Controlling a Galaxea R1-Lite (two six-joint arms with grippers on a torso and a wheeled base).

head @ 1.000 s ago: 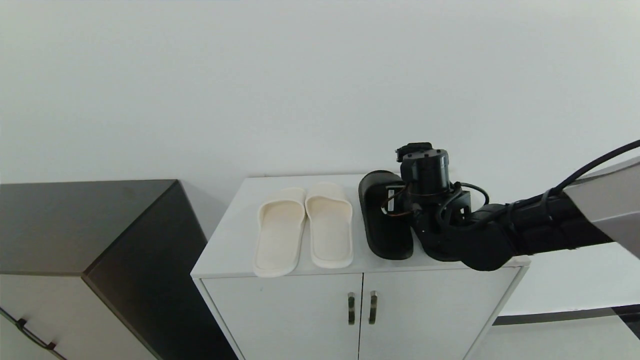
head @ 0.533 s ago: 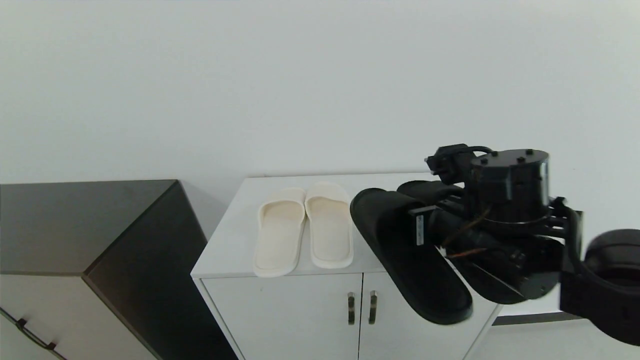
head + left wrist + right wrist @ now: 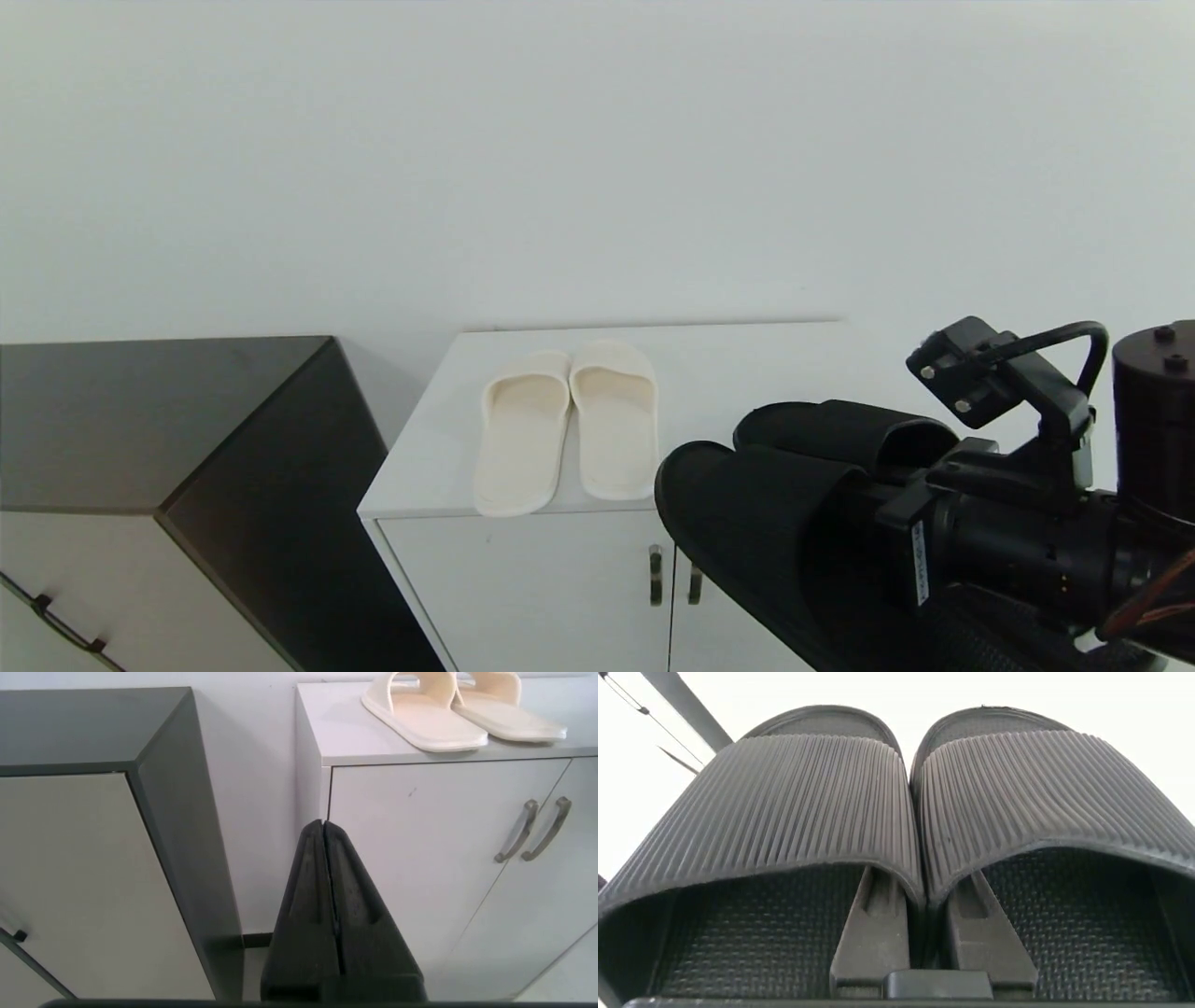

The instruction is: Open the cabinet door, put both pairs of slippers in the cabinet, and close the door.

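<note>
A pair of cream slippers (image 3: 565, 429) lies side by side on top of the white cabinet (image 3: 747, 359), also seen in the left wrist view as cream slippers (image 3: 458, 709). My right gripper (image 3: 924, 938) is shut on a pair of black slippers (image 3: 775, 523), one finger inside each, pinching the two inner strap walls together. The black slippers (image 3: 813, 793) hang in the air in front of the cabinet's right side, off its top. My left gripper (image 3: 327, 905) is shut and empty, low in front of the cabinet's left corner. Both cabinet doors are closed, their handles (image 3: 655, 574) meeting at the middle.
A dark-topped cabinet (image 3: 140, 420) stands directly left of the white one, with a narrow gap between them. A plain white wall runs behind both. The door handles (image 3: 537, 831) lie off to one side of my left gripper.
My right arm lifted the black slippers off the cabinet top and drew them back toward the camera, down and to the right. The cream slippers stayed put.
</note>
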